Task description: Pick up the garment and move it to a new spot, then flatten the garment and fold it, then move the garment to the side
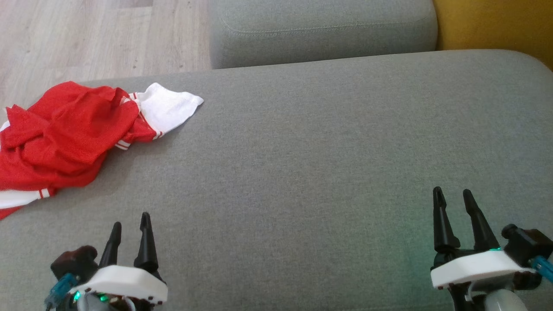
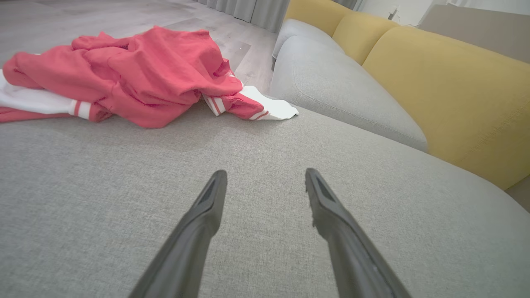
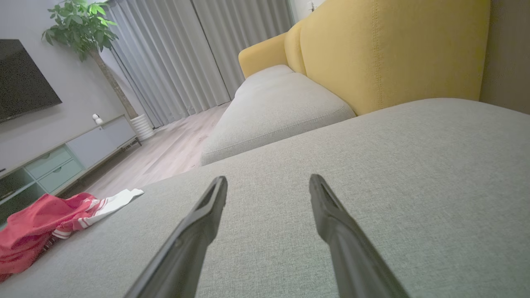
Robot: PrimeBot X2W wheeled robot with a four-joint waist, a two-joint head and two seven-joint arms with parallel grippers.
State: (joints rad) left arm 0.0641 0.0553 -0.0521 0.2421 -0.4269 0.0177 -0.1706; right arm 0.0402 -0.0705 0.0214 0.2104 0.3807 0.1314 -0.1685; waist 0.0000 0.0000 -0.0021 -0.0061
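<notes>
Red garment [image 1: 65,138] with white sleeves lies crumpled at the far left corner of the grey sofa cushion [image 1: 302,172]. The left gripper [image 1: 131,219] and right gripper [image 1: 452,191] are near its front edge, both wide apart and empty, away from the garment.

Left gripper [image 1: 131,220] and right gripper [image 1: 453,195] hover low, fingers spread apart, pointing forward, holding nothing.
</notes>
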